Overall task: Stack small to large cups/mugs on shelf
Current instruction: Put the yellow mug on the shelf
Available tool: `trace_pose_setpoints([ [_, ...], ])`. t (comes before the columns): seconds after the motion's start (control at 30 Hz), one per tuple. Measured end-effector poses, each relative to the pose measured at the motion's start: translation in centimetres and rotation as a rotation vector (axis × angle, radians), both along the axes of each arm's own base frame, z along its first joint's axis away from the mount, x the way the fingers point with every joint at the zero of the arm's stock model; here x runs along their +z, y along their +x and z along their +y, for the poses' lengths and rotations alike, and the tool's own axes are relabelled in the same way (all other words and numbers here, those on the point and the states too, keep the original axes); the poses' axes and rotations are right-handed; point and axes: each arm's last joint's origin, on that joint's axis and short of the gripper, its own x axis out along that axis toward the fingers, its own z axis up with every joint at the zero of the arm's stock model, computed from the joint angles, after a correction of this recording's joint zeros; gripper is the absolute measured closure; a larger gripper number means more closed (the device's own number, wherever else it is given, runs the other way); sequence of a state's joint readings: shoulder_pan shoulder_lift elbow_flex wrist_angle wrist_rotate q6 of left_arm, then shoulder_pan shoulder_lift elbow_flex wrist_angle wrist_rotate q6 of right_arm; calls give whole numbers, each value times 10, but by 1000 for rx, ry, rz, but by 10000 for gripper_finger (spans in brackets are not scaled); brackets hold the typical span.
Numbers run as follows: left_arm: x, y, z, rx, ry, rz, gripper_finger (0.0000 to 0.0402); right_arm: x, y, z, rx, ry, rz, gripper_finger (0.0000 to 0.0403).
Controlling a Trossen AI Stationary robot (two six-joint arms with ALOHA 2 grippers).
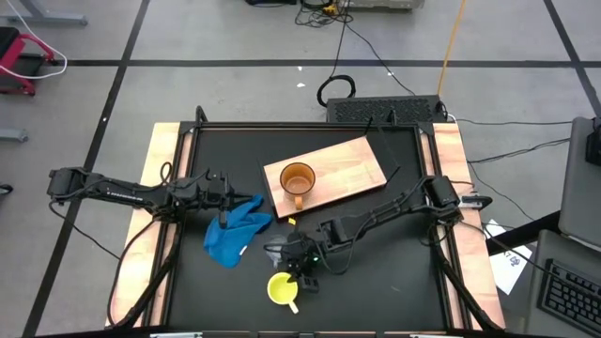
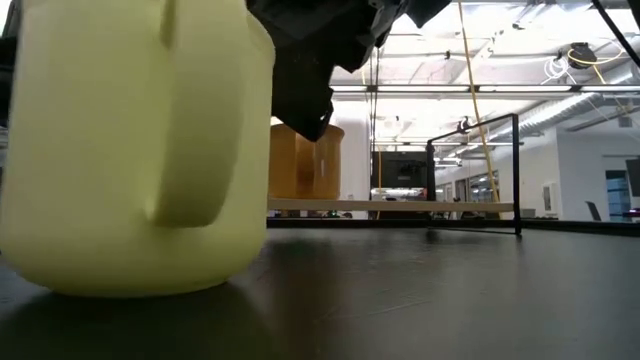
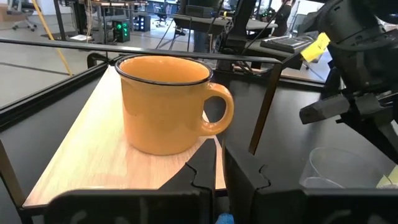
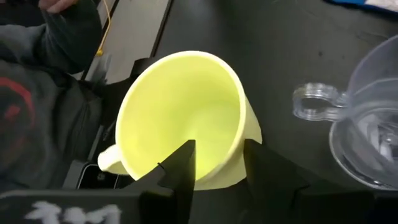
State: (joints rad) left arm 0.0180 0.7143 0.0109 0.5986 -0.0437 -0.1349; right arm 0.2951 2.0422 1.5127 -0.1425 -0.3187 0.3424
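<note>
The yellow mug (image 1: 282, 288) stands upright on the black table near its front edge, its handle (image 2: 185, 120) toward the near side. My right gripper (image 4: 217, 165) is open and slants down over it, one finger inside the mug and one outside its wall. The clear plastic cup (image 4: 367, 124) stands beside it on the table. The orange mug (image 1: 297, 180) stands on the light-wood shelf (image 1: 352, 167) at the table's middle. My left gripper (image 1: 228, 192) waits shut at the left, level, pointing at the orange mug (image 3: 165, 102). My right gripper straddles the yellow mug's wall at its rim (image 4: 239, 146), one finger (image 4: 183, 165) inside and one (image 4: 267, 168) outside, coming from above at a slant. Whether either finger touches the wall, I cannot tell. The mug rests on the table.
A crumpled blue cloth (image 1: 235, 233) lies on the table between the two grippers. The table's raised frame rail (image 1: 310, 125) runs along the far edge behind the shelf. A person in dark clothes (image 4: 37, 99) is close to the table's near edge.
</note>
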Motion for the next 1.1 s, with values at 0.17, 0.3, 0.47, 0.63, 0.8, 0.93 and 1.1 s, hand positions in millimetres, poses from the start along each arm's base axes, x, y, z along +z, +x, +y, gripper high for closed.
trace_pose_setpoints([
  [0.17,0,0,0,0,2,5,371,0,0,0,11,-9,-9,325],
  [0.3,0,0,0,0,5,5,371,0,0,0,14,-12,-12,368],
  [0.47,0,0,0,1,4,5,371,0,0,0,24,-23,-12,396],
  [0.63,-2,0,0,1,4,19,371,-2,-3,-1,21,-34,19,400],
  [0.8,-3,0,0,1,3,28,371,6,-10,-5,-1,-101,43,401],
  [0.93,-3,0,0,1,2,28,371,18,-20,-12,-51,-206,69,401],
  [1.1,-3,0,0,1,2,28,371,29,-35,-17,-114,-335,127,402],
])
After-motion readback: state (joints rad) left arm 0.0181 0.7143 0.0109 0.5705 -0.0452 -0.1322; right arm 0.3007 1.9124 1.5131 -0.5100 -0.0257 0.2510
